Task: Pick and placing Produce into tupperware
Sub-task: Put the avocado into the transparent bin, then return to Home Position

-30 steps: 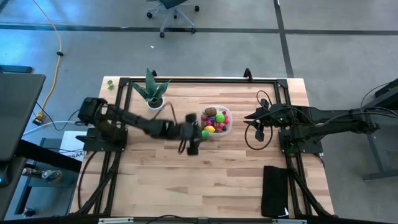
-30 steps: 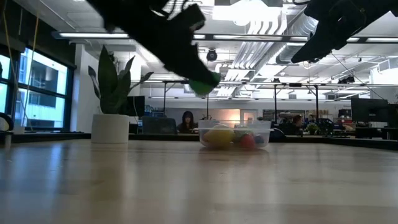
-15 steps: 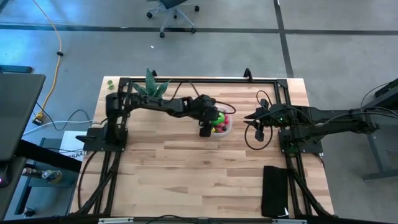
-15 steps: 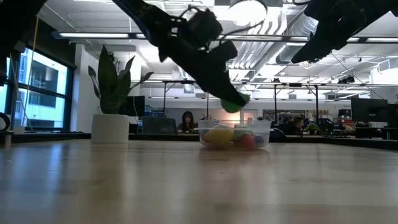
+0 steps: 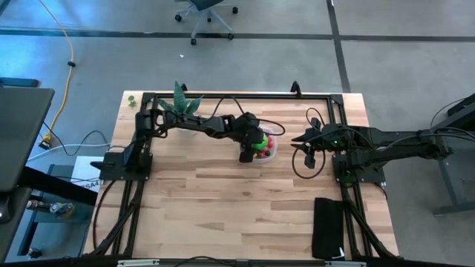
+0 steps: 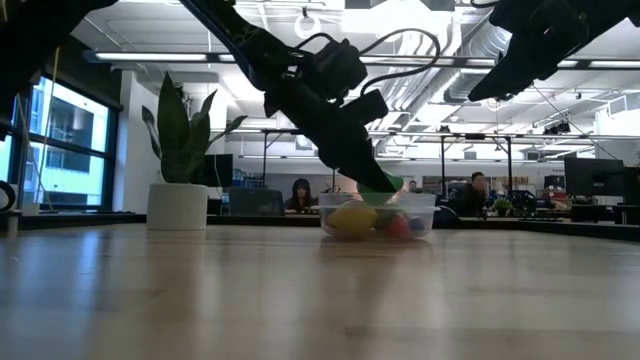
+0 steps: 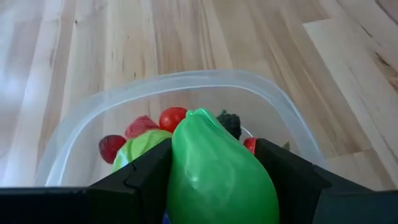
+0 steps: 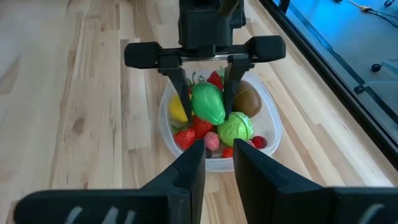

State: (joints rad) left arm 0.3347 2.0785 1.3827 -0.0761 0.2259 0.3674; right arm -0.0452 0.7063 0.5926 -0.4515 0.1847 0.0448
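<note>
Pincer first: my left pincer [image 8: 207, 93] is clamped on a green fruit [image 8: 208, 103], one finger on each side of it, and hangs just above the tub [image 5: 272, 150], over its near-left part. Going left to right across the table [image 5: 223, 208]: a potted plant [image 5: 180, 106] stands at the far left corner, then my left arm reaches over to the tub near the middle, then my right pincer [image 5: 306, 147] waits in the air just right of the tub, its fingers close together with a small gap and nothing between them; a flat black thing [image 5: 327, 226] lies at the near right. The tub already holds a heap: a yellow lemon [image 8: 178, 109], a light green cabbage-like ball [image 8: 236, 127], a brown kiwi [image 8: 248, 99], strawberries [image 8: 200, 126] and a small red tomato [image 7: 172, 117]. I judge the task far along: I see no loose produce on the table, so this green fruit looks to be among the last, and what is left is to lower it in and let go. Compared with a second ago, my left arm has swung from the table's middle, left of the tub, to over the tub, and the fruit has come down close to the rim; the grip has not changed and my right arm has not stirred.
</note>
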